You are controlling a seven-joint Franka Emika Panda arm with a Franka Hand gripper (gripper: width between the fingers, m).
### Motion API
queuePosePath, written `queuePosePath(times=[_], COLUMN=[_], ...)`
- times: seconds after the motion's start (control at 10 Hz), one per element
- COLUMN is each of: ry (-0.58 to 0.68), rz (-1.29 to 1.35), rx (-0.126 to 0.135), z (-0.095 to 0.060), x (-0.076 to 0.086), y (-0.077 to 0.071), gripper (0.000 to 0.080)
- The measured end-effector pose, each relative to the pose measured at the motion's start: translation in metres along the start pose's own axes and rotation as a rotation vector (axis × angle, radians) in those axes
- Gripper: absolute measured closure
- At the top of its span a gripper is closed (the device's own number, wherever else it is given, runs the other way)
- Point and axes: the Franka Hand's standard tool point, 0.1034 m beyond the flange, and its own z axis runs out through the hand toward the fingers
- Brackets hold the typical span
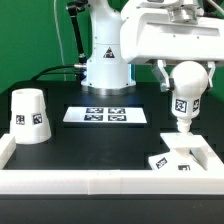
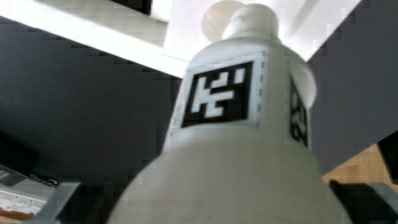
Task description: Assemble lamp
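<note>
My gripper (image 1: 186, 72) is shut on the round head of the white bulb (image 1: 183, 100) and holds it upright, narrow end down. The bulb hangs at the exterior view's right, its tip just above the flat square base (image 1: 178, 161), which lies in the front right corner; I cannot tell whether they touch. In the wrist view the bulb (image 2: 222, 150) fills the picture with its tag facing the camera, and my gripper's fingers show on both sides of it, at the bottom corners. The tapered shade (image 1: 30, 116) stands alone at the exterior view's left.
The marker board (image 1: 106, 116) lies flat mid-table. White rails (image 1: 100, 182) edge the front and sides of the table. The arm's white pedestal (image 1: 105, 62) stands at the back.
</note>
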Motion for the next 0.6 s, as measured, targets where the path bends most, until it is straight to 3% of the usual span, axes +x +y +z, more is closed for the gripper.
queuePosePath(times=[0.6], ry=[-0.004], rz=[-0.004], rx=[-0.004], z=[0.0106], x=[0.0006], y=[0.0075], gripper=[0.0222])
